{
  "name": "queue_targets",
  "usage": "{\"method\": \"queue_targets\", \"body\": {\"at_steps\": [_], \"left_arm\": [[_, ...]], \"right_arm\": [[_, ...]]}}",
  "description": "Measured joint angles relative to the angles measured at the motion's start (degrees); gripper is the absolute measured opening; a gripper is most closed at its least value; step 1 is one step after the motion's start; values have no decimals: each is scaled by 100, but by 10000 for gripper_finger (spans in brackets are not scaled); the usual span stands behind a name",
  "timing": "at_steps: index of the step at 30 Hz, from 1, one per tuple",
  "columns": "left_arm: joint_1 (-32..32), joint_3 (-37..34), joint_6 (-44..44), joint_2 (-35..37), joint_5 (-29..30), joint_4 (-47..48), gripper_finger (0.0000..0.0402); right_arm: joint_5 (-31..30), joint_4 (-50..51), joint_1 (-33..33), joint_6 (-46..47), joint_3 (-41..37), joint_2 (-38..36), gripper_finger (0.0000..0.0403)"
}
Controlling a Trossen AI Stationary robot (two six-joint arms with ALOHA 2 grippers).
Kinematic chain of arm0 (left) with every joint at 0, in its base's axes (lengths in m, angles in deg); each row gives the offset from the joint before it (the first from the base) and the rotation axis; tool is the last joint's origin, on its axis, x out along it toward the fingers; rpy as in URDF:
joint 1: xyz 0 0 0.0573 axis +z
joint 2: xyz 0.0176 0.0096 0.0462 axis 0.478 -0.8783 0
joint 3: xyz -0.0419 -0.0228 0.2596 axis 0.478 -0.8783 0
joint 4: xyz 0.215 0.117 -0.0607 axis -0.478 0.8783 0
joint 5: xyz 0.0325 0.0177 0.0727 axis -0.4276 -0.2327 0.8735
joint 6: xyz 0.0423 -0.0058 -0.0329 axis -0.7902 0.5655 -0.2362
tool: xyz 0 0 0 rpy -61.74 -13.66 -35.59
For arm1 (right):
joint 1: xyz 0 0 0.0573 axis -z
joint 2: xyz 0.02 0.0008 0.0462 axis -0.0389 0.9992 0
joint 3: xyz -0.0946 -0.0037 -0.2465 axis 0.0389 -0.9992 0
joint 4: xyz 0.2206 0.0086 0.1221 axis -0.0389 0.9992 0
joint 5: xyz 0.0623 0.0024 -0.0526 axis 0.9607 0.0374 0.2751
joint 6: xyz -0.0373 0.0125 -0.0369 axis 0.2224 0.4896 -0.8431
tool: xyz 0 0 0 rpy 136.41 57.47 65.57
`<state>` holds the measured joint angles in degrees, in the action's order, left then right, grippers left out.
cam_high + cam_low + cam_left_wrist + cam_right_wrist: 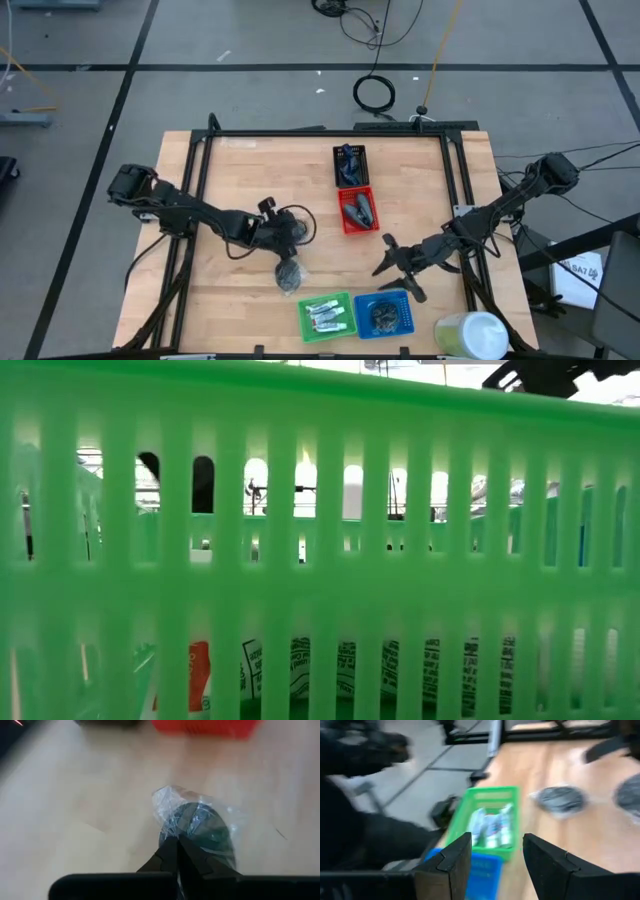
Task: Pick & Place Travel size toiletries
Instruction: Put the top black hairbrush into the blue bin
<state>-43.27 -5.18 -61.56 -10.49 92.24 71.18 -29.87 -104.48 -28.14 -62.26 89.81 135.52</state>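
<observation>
Where the surface (pixel 230 160) meets its near edge, you see the green basket (pixel 327 316) holding white tubes (pixel 325 317), with the blue basket (pixel 385 314) just beside it holding a dark wrapped pad (pixel 383 315). Your right hand (pixel 392 268), fingers spread and empty, hangs just beyond the blue basket. Your left hand (pixel 291 247) sits mid-surface, fingers pinched on the clear wrap of the second round pad (pixel 288 276), which is lifted off the wood. Farther off, the red basket (pixel 357 210) and black basket (pixel 350 164) hold dark mini bottles (pixel 358 209).
</observation>
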Motion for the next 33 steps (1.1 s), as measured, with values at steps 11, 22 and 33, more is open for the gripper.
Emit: {"method": "queue_targets", "body": {"at_steps": [11,22,33], "left_arm": [[-623,1283,-1941,-73,1835,-111,0],[-943,1667,-3229,-73,2237,-1060,0],[-984,1667,-3252,-73,2239,-1217,0]], "right_arm": [[-2493,-31,39,-141,-1,2,168],[-2126,-1484,762,-390,-1,864,253],[-1123,-3652,1800,-214,-1,1863,273]]}}
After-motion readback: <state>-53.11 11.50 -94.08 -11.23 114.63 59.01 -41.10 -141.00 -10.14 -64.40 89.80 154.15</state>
